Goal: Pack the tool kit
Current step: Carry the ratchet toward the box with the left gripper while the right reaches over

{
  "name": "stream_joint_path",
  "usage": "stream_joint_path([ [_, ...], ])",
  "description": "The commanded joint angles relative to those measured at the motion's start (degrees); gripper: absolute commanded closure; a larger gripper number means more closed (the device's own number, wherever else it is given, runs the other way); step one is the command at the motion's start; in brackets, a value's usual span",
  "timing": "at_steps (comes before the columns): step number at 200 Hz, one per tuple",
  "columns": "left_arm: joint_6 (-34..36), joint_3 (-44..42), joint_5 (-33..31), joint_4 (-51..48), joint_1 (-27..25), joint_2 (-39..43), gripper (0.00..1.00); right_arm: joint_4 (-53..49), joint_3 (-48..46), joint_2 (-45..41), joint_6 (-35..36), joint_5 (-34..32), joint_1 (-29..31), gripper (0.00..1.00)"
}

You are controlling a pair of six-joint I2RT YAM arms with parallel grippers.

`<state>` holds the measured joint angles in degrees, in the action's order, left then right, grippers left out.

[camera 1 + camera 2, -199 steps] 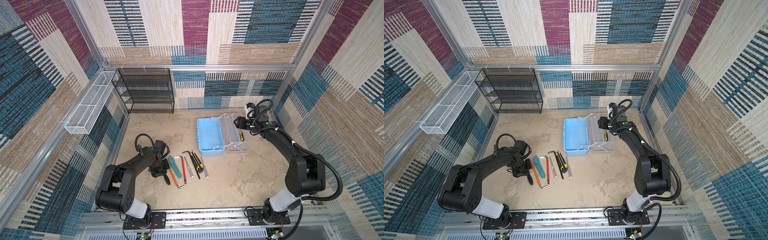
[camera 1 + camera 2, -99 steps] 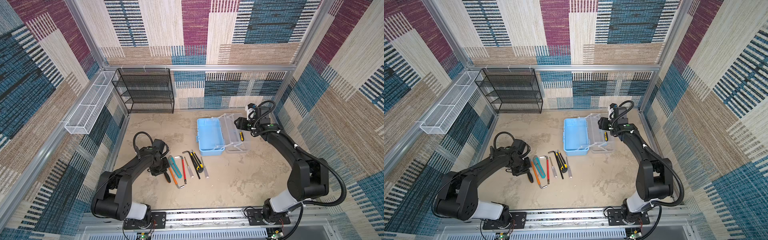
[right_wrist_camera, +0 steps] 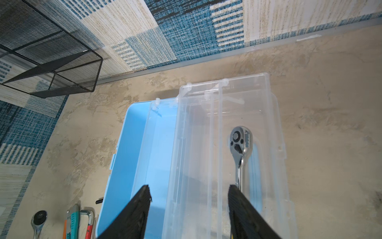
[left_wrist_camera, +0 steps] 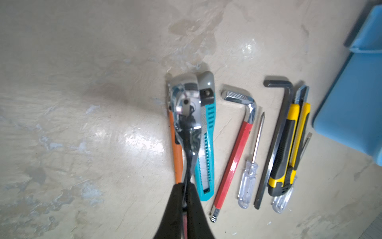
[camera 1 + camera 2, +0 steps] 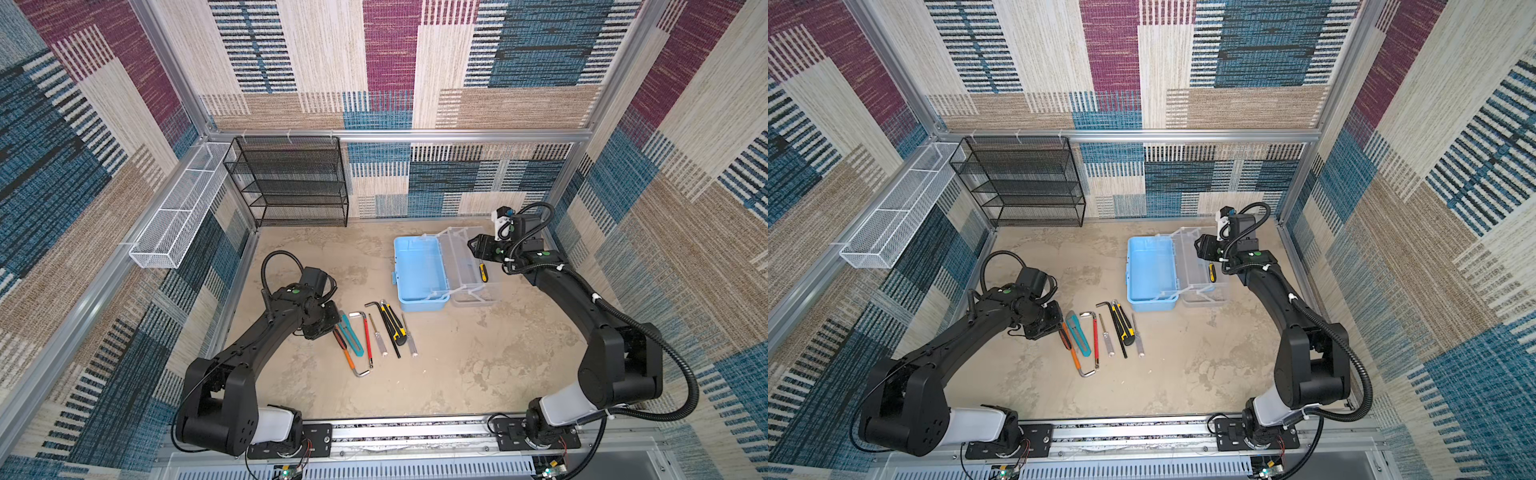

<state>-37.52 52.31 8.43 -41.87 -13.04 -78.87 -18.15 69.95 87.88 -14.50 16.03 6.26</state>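
Chrome ratchet [image 4: 186, 97] stays clamped in the left hand [image 4: 184, 186].

Chrome ratchet [image 3: 240, 142] in toolbox's [image 3: 124, 149] clear part, tool [image 3: 189, 189] spread.

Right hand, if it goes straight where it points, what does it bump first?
Probably the clear tray of the light blue toolbox, just beside the ratchet. The open right hand points down at it; depth is unclear.

The walls [image 5: 415, 62] were covered in blue, maroon and beige woven patchwork. A black wire-mesh shelf rack [image 5: 291, 183] was hung above the mottled beige table [image 5: 457, 374] against the back wall; a white mesh basket [image 5: 178, 216] was hung at left.
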Motion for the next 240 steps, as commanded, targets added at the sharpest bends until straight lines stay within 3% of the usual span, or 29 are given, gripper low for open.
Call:
stream_joint_path([
  [1, 0.2, 0.3, 2.78, -0.24, -0.04, -0.82, 1.0, 1.7, -0.24, -0.51, -0.59, 1.71, 0.11, 0.38],
  [49, -3.02, 5.2, 6.69, 4.6, -0.73, -0.38, 1.0, 3.72, -1.9, -3.21, -1.49, 5.18, 2.88, 0.38],
  [82, -3.74, 12.74, 9.72, 7.62, -2.52, -4.68, 1.0, 7.87, -3.74, -4.38, -2.23, 14.46, 6.79, 0.38],
  [127, -3.78, 21.8, 12.63, 11.65, -7.74, -12.86, 1.0, 12.46, -7.29, -3.51, -3.72, 22.26, 13.06, 0.38],
  [176, -5.9, 27.26, 15.48, 17.87, -11.43, -18.77, 1.0, 15.19, -7.47, -0.03, -5.86, 22.22, 18.97, 0.34],
  [240, -6.59, 32.23, 17.94, 21.1, -12.89, -22.63, 1.0, 13.05, -4.42, 4.77, -5.41, 19.83, 22.43, 0.31],
])
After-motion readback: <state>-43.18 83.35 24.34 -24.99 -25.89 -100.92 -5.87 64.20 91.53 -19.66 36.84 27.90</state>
